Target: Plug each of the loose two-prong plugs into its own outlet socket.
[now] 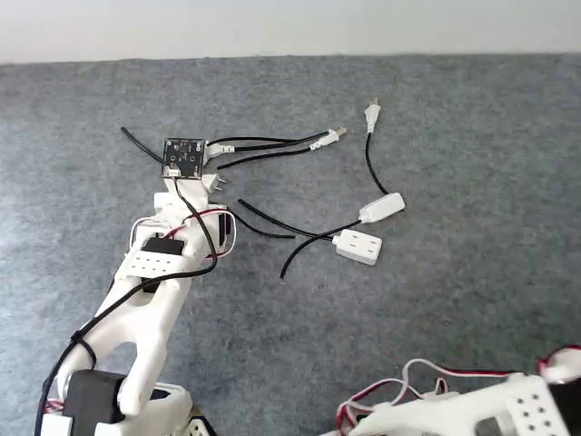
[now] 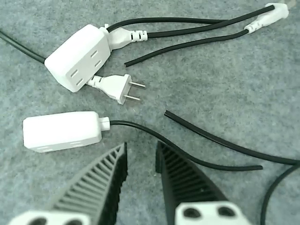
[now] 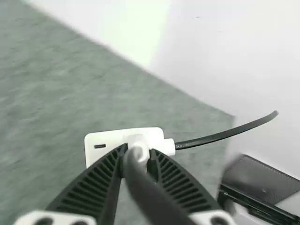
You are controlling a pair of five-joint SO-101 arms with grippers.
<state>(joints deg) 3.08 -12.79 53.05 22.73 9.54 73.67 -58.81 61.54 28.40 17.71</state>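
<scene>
One loose plug (image 2: 116, 87) near parted left hand (image 2: 141, 147); bare carpet (image 2: 211, 89) beside.

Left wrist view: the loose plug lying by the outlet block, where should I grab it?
Pinch the loose plug across its white body, behind the prongs, coming down from above. It lies flat, prongs free and pointing away from the outlet block beside it.

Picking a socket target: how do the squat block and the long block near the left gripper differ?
Squat block is broad and boxy; long block is slim. Squat block has one plug seated and a loose plug beside it; long block shows nothing plugged in. Long block lies nearer the left gripper than squat block. Both are white with black cords.
</scene>
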